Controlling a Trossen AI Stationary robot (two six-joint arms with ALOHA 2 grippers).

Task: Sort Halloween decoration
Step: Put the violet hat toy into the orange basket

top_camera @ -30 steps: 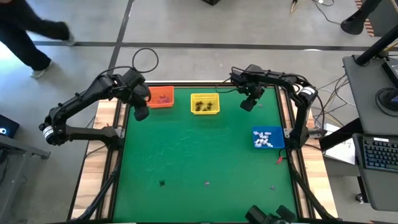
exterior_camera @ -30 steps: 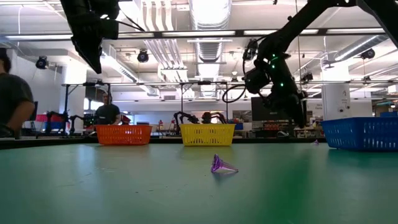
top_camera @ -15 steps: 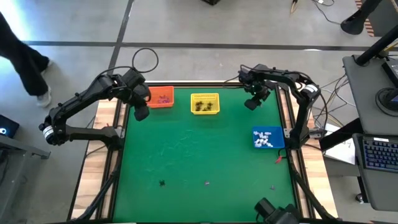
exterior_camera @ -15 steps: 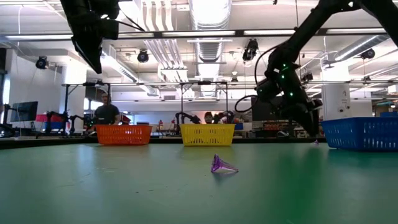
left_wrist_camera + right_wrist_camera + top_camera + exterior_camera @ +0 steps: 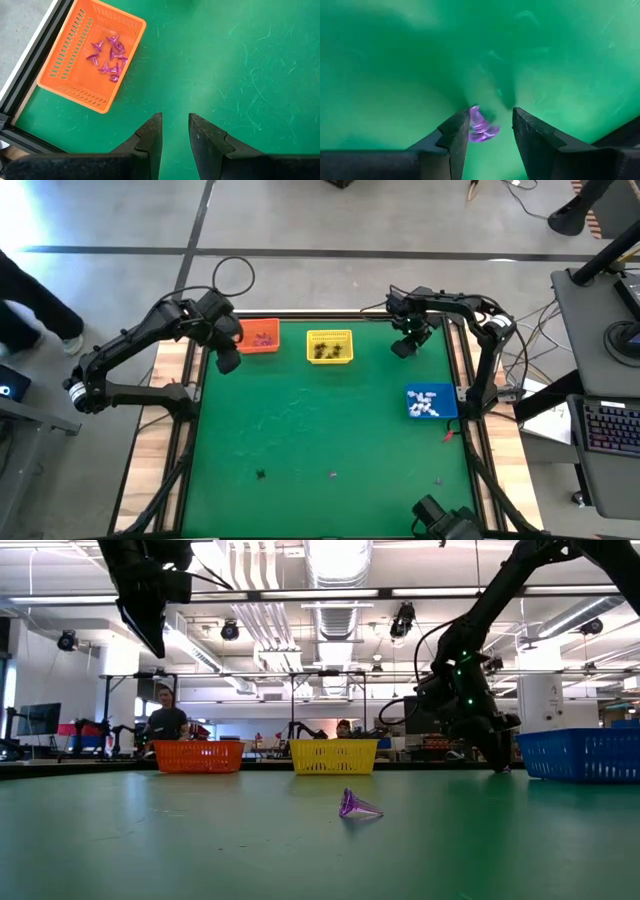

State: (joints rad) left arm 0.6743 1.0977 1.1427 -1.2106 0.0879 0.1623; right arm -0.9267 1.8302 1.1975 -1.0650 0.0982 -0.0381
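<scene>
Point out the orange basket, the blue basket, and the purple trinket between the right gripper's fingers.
orange basket [image 5: 65, 60], left wrist view, on its slatted wall.
blue basket [image 5: 447, 402], high view, on its right rim.
purple trinket [image 5: 481, 127], right wrist view, on its middle.

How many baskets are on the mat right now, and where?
3: the orange basket at the back left near the left arm, the yellow basket beside it at mid back, and the blue basket at the right edge. None looks hidden.
</scene>
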